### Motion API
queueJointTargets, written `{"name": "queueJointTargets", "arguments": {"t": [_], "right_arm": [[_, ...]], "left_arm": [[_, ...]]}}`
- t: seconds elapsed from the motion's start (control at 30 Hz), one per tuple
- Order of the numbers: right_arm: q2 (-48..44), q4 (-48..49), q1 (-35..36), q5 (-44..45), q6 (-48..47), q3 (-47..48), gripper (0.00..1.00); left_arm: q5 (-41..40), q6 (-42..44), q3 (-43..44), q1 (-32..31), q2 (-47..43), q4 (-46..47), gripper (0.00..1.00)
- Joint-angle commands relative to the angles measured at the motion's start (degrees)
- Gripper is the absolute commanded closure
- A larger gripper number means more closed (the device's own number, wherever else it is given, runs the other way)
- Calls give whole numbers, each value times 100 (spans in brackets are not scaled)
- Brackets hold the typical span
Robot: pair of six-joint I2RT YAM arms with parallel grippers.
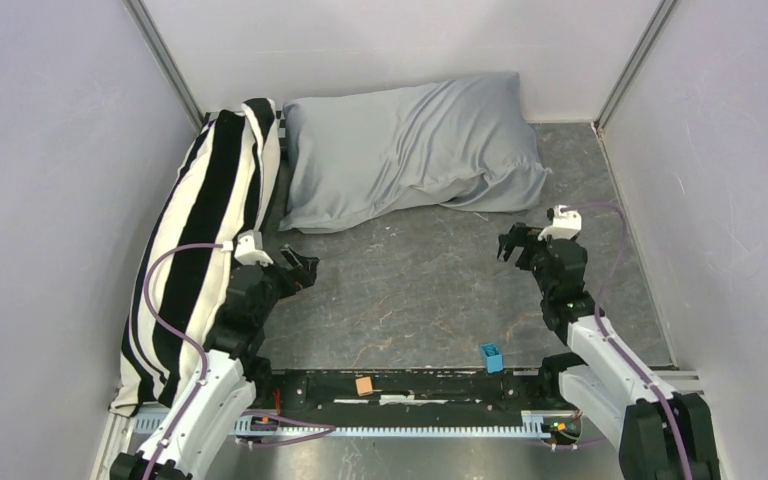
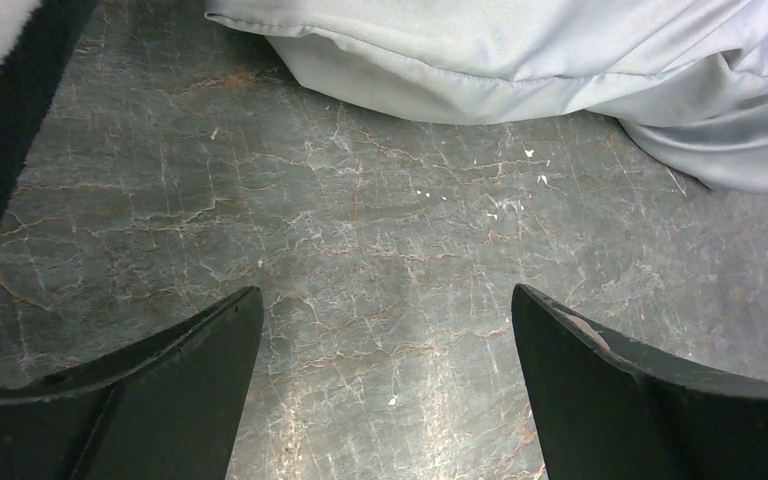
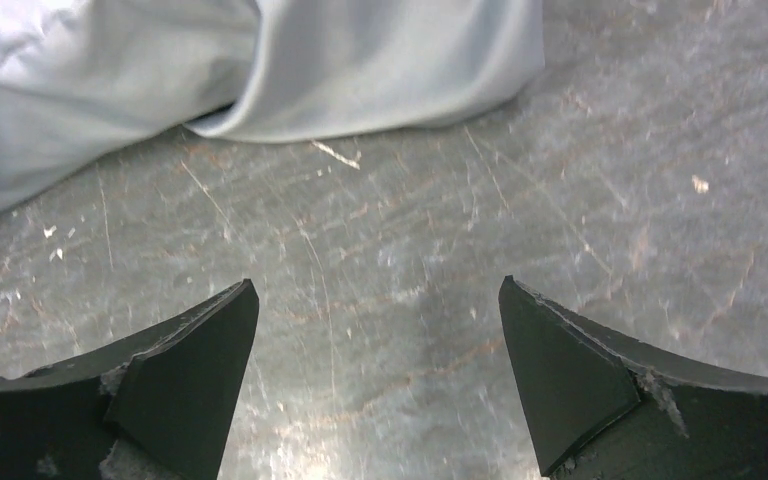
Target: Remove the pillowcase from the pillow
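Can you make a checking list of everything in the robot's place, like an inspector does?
Surface: dark marbled table, scratched, with pale specks.
Job's things: blue-grey pillowcase lies wrinkled at the far side; the pillow inside is fully covered.
Clutter: striped pillow along the left; blue block and orange block at the near rail.
Grippers: left gripper and right gripper both open, jaws empty, short of the pillowcase.
Cables: purple cables loop along both arms.
Surroundings: plain white walls on three sides.
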Motion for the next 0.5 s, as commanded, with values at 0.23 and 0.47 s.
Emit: {"name": "queueJointTargets", "arguments": {"t": [0.23, 0.47], "right_arm": [[1661, 988, 10, -230, -148, 1373, 2], [2834, 1077, 0, -377, 15, 2462, 2]], "left_arm": [[174, -18, -30, 10, 7, 336, 0], [187, -14, -36, 12, 24, 352, 0]]}}
